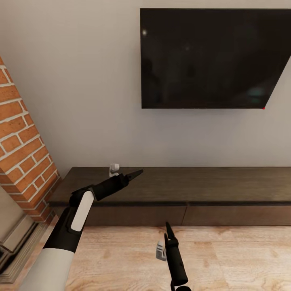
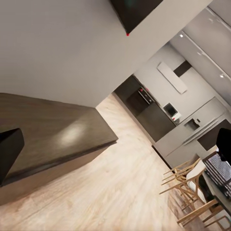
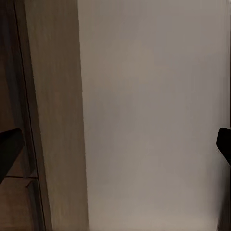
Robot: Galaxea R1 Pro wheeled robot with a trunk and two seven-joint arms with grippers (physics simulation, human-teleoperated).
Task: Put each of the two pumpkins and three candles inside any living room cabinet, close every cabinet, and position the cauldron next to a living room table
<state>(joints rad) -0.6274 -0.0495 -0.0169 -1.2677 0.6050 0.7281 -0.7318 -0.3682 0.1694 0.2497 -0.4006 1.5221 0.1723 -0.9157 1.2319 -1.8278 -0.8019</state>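
Left arm: it rises from the lower left of the head view, white upper part, black forearm with a white stripe, bent at the elbow and reaching forward and to the right over the left end of the cabinet (image 1: 178, 186)
Left gripper (image 1: 135, 174): it points right and a bit up, above the cabinet top; in the head view the fingers look as one dark tip, but in the left wrist view one finger (image 2: 9, 151) is at one edge and the other at the far edge, so the jaws stand wide apart and hold nothing
Right arm: only the black forearm shows, low in the head view near the middle, pointing up and away over the floor (image 1: 226, 258)
Right gripper (image 1: 167, 227): its tip is in front of the cabinet's front panel, at the bottom edge; in the right wrist view the fingers (image 3: 8, 151) sit at opposite edges, so it is spread wide, with nothing between
Cabinet: long, low, dark brown, against the grey wall (image 1: 81, 101); the front panels look closed, with a seam near the middle
TV (image 1: 210, 58): black, on the wall above the cabinet, a small red dot at its lower right corner
Brick column (image 1: 24, 161): left of the cabinet
Kitchen and wooden chairs (image 2: 192, 187): far off, in the left wrist view
Writing: none that I can read
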